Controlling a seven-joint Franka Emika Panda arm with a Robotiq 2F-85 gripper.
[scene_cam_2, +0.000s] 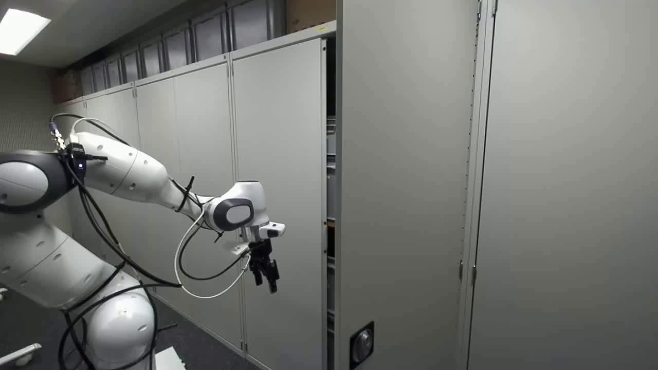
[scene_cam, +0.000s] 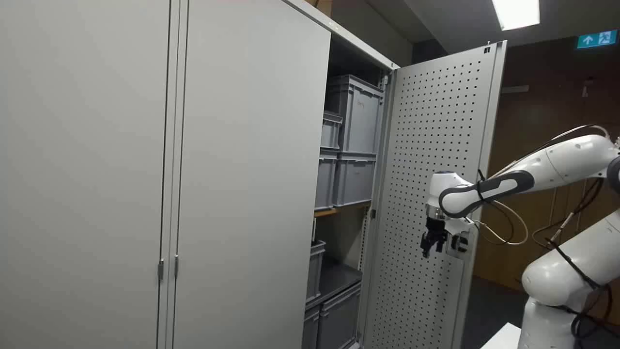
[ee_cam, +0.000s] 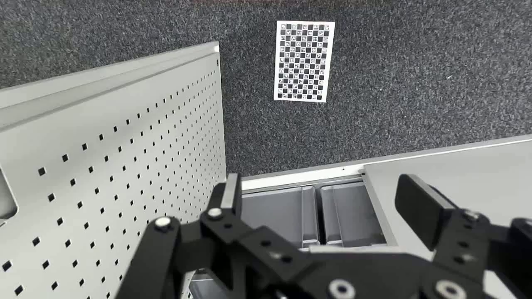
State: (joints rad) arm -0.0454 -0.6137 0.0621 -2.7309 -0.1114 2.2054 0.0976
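A: How does the gripper (ee_cam: 325, 201) stand?

B: It hangs pointing down, its fingers (ee_cam: 420, 211) spread wide and released.

A: What is nearest to it?

B: The door (ee_cam: 158, 170), swung out from the cabinet (scene_cam: 358, 43), its inner face dotted with small square holes. In the wrist view it stands to the left of the gripper; in an exterior view the gripper is in front of that holed face.

A: Do the two touch?

B: They are apart: in an exterior view a gap shows between the fingers and the door's free edge. The outer face, plain grey, carries a black-framed lock (scene_cam_2: 362, 345).

A: And inside the cabinet?

B: Grey bins (scene_cam: 356, 179), some stacked above a shelf (scene_cam: 326, 212) with an orange edge, some lower down. Two lie side by side beyond the fingers in the wrist view. The cabinet's other door (scene_cam: 252, 169) is closed.

A: What is around it?

B: A white arm (scene_cam: 576, 157) bears the gripper in both exterior views. The wrist view shows a checkered board (ee_cam: 304, 61) lying on a dark, flecked floor (ee_cam: 395, 95).

A: And higher up?

B: A lit lamp (scene_cam: 516, 13) shows overhead in both exterior views. A green sign (scene_cam: 596, 39) is visible beyond the arm, and upper bins (scene_cam_2: 209, 38) line the top of a row of cabinets (scene_cam_2: 203, 118).
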